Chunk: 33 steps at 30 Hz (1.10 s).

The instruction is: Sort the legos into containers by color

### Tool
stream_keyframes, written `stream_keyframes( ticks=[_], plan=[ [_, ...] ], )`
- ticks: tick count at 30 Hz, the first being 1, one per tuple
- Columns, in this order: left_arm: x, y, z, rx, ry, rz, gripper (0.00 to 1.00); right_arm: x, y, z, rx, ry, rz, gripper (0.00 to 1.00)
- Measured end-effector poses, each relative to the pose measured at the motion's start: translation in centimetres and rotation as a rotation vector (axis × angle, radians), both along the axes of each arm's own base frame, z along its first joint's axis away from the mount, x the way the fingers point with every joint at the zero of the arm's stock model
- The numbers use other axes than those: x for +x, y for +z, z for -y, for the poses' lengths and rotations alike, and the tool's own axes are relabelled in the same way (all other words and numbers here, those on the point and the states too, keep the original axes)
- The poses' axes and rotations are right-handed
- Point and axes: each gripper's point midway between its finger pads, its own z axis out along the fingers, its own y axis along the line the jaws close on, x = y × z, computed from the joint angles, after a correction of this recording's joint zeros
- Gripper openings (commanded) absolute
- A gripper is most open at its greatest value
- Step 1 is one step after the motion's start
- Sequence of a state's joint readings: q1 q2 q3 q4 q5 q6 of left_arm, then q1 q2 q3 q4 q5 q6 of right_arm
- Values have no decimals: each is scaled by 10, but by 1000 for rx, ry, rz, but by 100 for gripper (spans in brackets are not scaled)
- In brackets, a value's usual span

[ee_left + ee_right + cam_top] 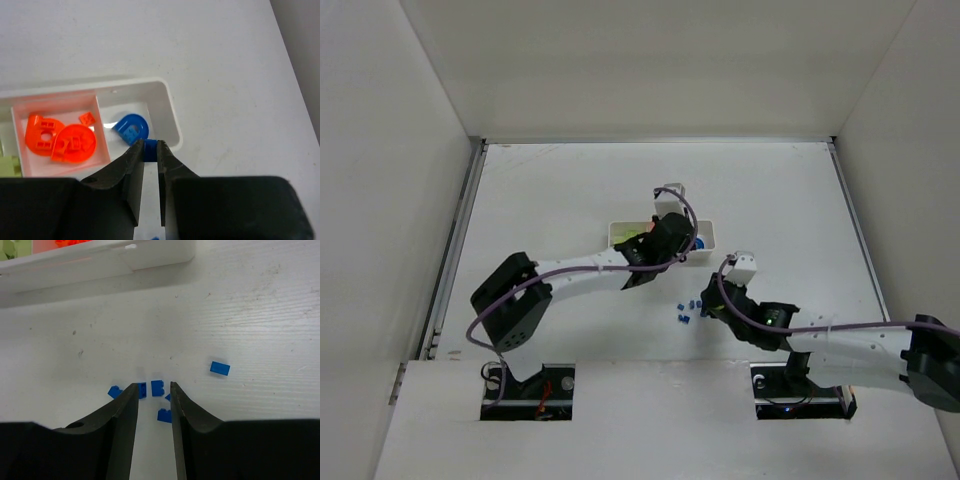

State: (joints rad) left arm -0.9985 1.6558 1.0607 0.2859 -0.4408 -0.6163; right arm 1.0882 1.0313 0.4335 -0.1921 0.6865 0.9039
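The white tray [170,112] has orange pieces [62,140] in its middle compartment and a curved blue piece [131,127] in its right one. A bit of lime green [9,166] shows in the left compartment. My left gripper [150,147] hangs over the right compartment, shut on a small blue lego [150,149]. Several blue legos [157,388] lie loose on the table. My right gripper [154,386] stands open low over them, with one brick between its tips and another [142,390] against the left finger. In the top view the left gripper [670,235] covers the tray [623,231].
One blue lego [220,368] lies apart, to the right of the cluster. The tray's front wall [100,265] runs along the top of the right wrist view. White walls enclose the table on three sides, and the two arm bases sit at its near edge.
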Motion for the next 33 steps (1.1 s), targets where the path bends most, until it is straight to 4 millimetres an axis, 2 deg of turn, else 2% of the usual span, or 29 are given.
stream_keyframes(
  ticks=[4,9,14,17,23,27,30,33],
  plan=[
    [27,-23,16,25,-4,-37,23,-3,5,2,28,0,9,38],
    [37,-53,30,76,-24,-84,33,-6,5,0,30,13,10,39],
    [35,-54,29,90,-27,-93,38,-7,-1,0,0,23,2,40],
    [30,-50,17,91,-12,-87,37,-10,-8,-4,-41,57,-4,40],
    [-7,-33,-47,63,59,-62,34,-8,-21,-17,-106,97,-26,39],
    [-39,-42,-80,55,92,-56,32,-4,-25,-26,-120,106,-27,39],
    [-72,-61,-89,84,60,-70,32,-3,-28,-30,-131,109,-32,38],
    [-107,-78,-83,126,-10,-82,32,-3,-35,-33,-155,114,-45,35]
  ],
)
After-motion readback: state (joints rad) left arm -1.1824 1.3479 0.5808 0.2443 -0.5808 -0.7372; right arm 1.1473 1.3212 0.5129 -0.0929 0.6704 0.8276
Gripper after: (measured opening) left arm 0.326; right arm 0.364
